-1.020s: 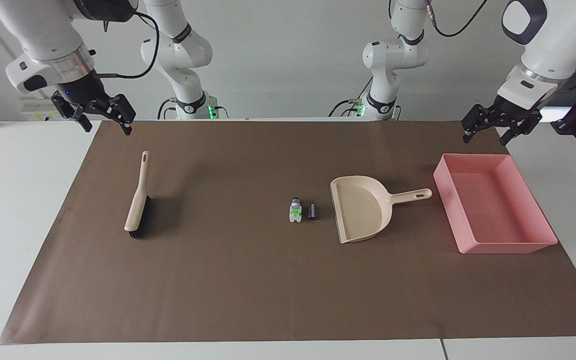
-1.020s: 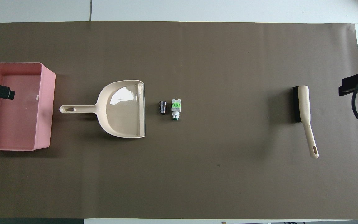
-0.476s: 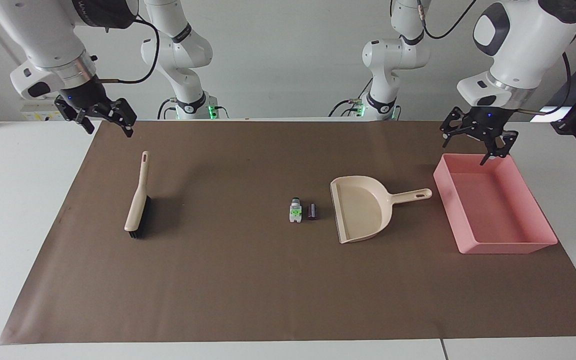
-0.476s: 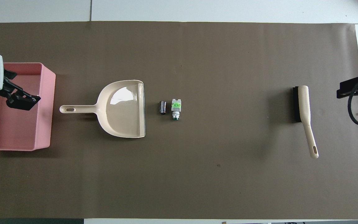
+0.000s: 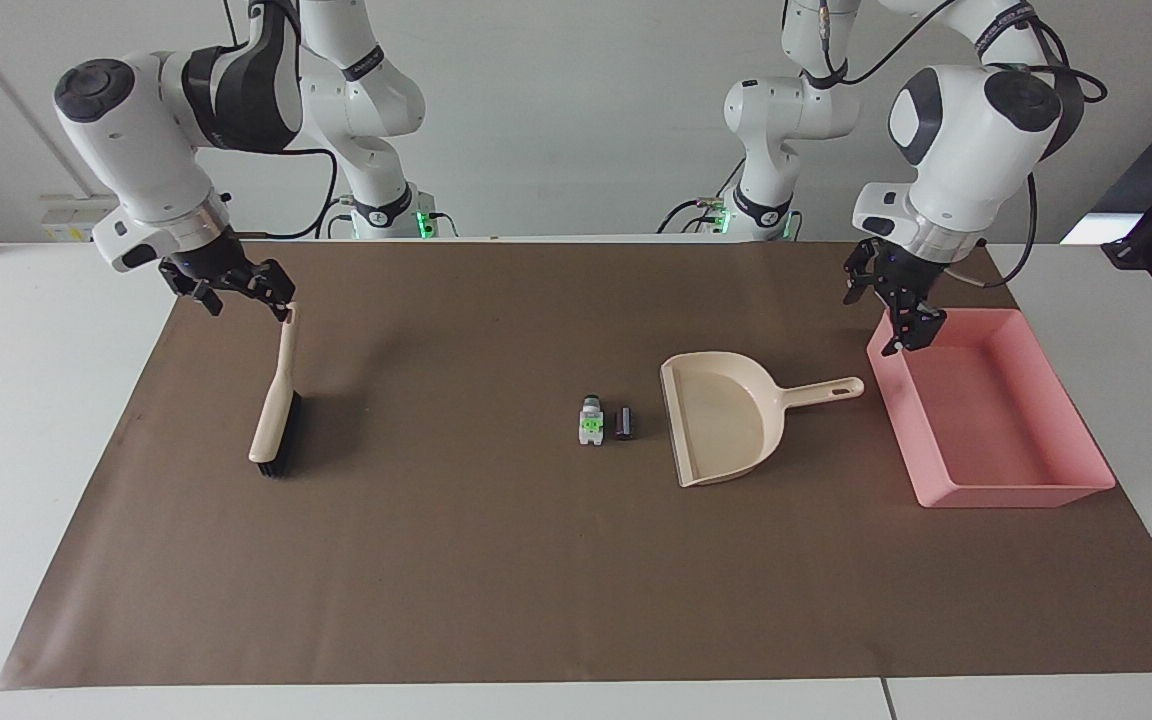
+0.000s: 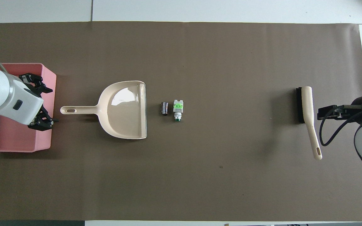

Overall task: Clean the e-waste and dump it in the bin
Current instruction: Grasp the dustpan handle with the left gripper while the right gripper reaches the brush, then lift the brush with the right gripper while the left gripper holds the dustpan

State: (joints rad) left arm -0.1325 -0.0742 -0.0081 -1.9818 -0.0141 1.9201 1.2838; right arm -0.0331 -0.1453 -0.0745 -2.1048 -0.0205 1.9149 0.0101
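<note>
Starting at the robots' end: the right gripper [image 5: 250, 298] hangs over the long beige plastic brush with black bristles [image 5: 271, 420]. Its jaws are spread wide with nothing in them. Both fingertips sit well above the brush, and neither touches it. From overhead that gripper shows edge-on, half lost in its cable.

The left gripper [image 5: 896, 312] is over the wall of the shallow pink plastic bin [image 5: 996, 492] on the dustpan's side, jaws also wide and empty. In the overhead view the white arm covers a good chunk of the bin, and the picture's edge cuts off the rest.

Then everything sits in one row on the brown paper mat [image 5: 486, 580]. The beige plastic dustpan [image 5: 726, 425] has its handle toward the bin and its mouth toward the e-waste. The small black block [image 5: 624, 422] is just beside that mouth. The white bit with the green patch [image 5: 590, 424] lies next to the block, toward the right arm's end. Both are too small for us to make out finer detail.
</note>
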